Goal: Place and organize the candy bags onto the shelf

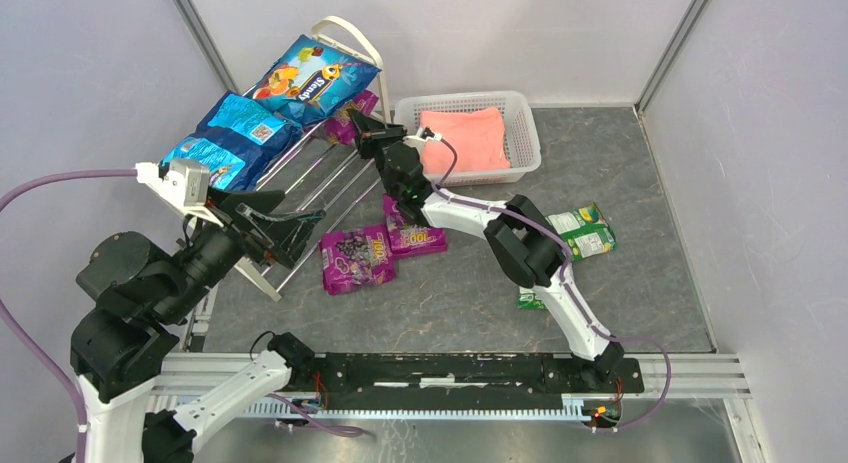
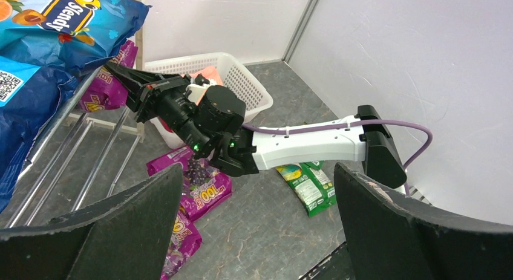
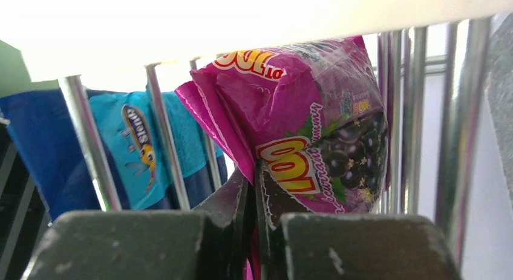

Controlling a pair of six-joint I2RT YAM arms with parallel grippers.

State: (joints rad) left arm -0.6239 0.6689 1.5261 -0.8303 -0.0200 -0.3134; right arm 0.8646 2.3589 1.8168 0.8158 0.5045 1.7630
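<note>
On the grey worktop [image 1: 470,303], with pale walls [image 1: 760,133] close around, the right pincer [image 3: 253,184] squeezes tight on a purple bag [image 3: 314,110] at the shelf [image 1: 325,178] in the far left corner, while the left pincer [image 1: 303,230] gapes wide, empty, beside the shelf's near end.

Overhead, two wrists; shelf [image 1: 318,183] seemingly common.

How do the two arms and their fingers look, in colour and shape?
The left arm and right arm have white links and black joints. A purple cable runs along each. The fingers are black, tapered wedges.
</note>
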